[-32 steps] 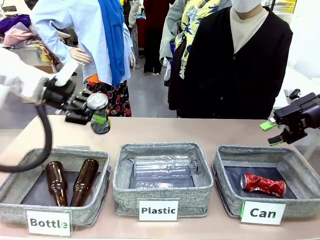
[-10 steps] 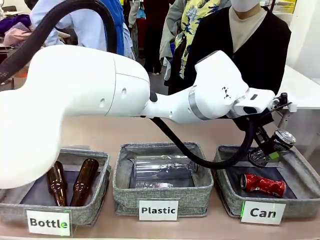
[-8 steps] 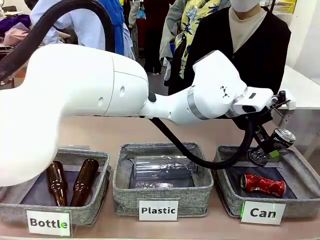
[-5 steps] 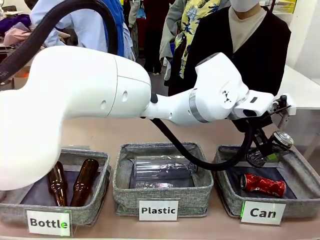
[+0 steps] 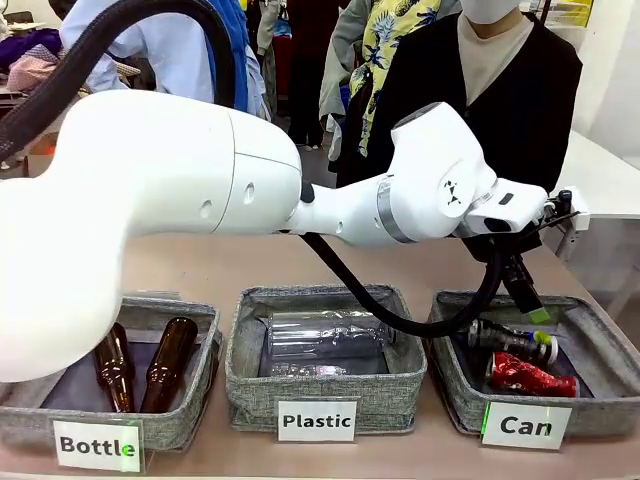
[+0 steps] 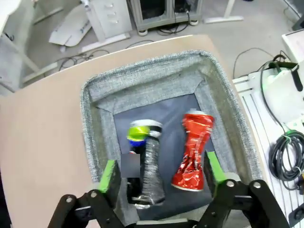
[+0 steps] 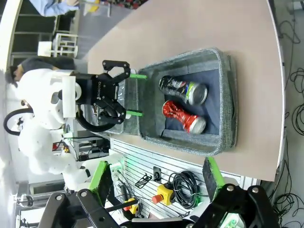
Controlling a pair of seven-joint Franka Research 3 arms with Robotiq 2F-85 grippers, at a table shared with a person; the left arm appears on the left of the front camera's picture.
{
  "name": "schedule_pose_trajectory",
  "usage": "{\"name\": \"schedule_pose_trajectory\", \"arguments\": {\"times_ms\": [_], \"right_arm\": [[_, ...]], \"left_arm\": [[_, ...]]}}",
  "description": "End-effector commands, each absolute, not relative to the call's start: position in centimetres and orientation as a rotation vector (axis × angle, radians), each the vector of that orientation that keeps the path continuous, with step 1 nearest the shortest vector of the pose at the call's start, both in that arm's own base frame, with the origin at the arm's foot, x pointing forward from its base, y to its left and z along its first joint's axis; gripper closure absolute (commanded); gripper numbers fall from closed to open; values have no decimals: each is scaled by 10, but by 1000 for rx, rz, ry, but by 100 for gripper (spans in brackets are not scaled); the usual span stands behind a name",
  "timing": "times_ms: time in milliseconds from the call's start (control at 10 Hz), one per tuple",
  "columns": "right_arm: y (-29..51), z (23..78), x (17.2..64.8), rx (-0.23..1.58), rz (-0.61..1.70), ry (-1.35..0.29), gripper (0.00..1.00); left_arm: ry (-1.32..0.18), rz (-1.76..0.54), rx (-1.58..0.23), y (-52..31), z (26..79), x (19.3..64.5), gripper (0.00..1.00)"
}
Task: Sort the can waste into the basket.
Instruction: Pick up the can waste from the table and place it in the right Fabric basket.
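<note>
Inside the "Can" basket (image 5: 455, 395), grey woven fabric with dark lining, lie both crushed cans: the black and silver can (image 6: 149, 159) and, just beside it, the red can (image 6: 192, 154). Left wrist view looks straight down on them, side by side, dented and creased; the black can sits below and between the green pads, apart from them. Front view shows the left gripper (image 5: 527, 300) above the basket's far rim, jaws wide, nothing held. Right wrist view takes in basket, both cans and the left gripper from farther off; the right gripper (image 7: 156, 178) hangs off the basket's side, past the desk (image 7: 190, 33) edge, jaws wide and empty.
</note>
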State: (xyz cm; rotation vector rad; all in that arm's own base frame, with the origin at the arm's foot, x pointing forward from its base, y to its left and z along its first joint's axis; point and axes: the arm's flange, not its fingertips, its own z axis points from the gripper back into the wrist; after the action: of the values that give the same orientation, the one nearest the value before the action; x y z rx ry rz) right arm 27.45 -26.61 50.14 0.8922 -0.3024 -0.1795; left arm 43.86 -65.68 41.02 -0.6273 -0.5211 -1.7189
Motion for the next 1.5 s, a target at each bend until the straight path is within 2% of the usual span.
{"name": "schedule_pose_trajectory", "arguments": {"times_ms": [0, 400, 700, 800, 900, 1100, 1300, 1400], "right_arm": [[-267, 506, 276, 890, -205, -308, 0], [-266, 501, 274, 892, -180, -303, 0], [-204, 493, 330, 919, -78, -284, 0], [-162, 485, 358, 920, -7, -261, 0], [-119, 472, 382, 876, 52, -245, 0], [-29, 452, 413, 907, 188, -169, 0], [54, 433, 430, 872, 314, -140, 0], [77, 430, 435, 908, 323, -132, 0]], "left_arm": [[-531, -1678, -589, -643, 422, 438, 0], [-561, -1531, -666, -559, 460, 443, 0], [-546, -1374, -716, -446, 490, 426, 0], [-502, -1229, -685, -396, 496, 421, 0], [-468, -1115, -765, -346, 502, 419, 0], [-522, -822, -886, -241, 503, 422, 0], [-577, -497, -975, -132, 477, 430, 0], [-554, -394, -1027, -89, 458, 429, 0]]}}
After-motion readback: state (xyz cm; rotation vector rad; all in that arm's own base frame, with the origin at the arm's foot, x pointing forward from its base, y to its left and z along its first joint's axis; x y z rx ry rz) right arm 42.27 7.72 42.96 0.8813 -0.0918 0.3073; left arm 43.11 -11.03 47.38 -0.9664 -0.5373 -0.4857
